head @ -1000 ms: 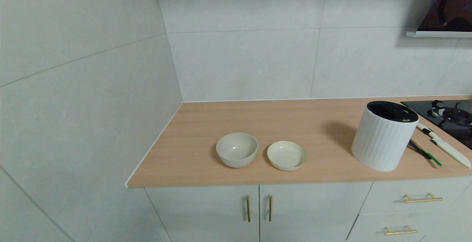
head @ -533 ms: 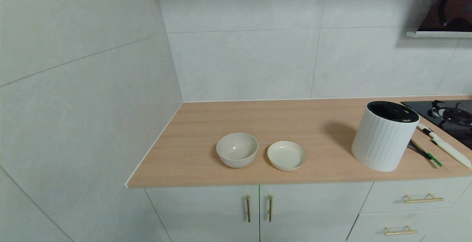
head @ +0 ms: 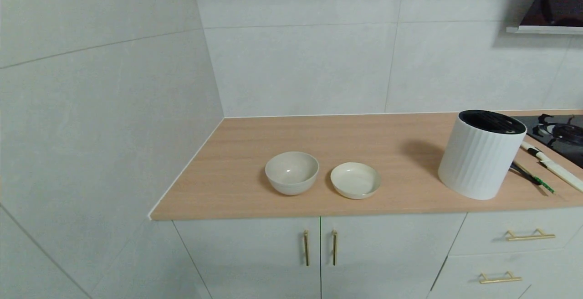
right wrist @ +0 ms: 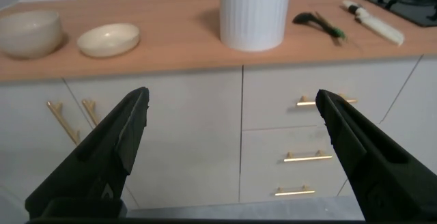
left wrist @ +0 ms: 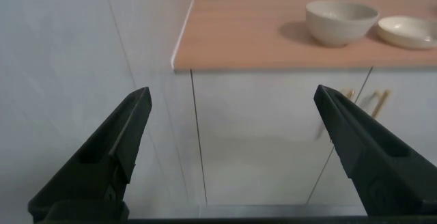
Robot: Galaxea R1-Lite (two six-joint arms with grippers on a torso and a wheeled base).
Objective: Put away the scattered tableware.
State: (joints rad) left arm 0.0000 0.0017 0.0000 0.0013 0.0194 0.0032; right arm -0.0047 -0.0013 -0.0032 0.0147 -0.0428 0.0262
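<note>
On the wooden counter [head: 237,185] a deep cream bowl [head: 291,172] stands beside a shallow cream dish [head: 355,180]. To their right is a white ribbed utensil holder [head: 480,155] with a black slotted top. Past it lie dark chopsticks with a green band [head: 533,178] and a white-handled knife [head: 553,167]. My left gripper [left wrist: 232,95] hangs open and holds nothing, below counter level and in front of the cabinets, with the bowl [left wrist: 341,20] and dish [left wrist: 413,31] beyond it. My right gripper [right wrist: 232,95] is open with nothing in it too, low before the drawers, facing the holder [right wrist: 252,12], chopsticks [right wrist: 321,22] and knife [right wrist: 372,20].
Tiled walls close the counter on the left and at the back. A black gas hob [head: 562,132] sits at the far right under a range hood [head: 553,7]. Below are cabinet doors with gold handles [head: 306,247] and drawers [head: 530,235].
The head view has shifted, so the whole counter now sits a little higher in the picture. Nothing on the counter has moved.
</note>
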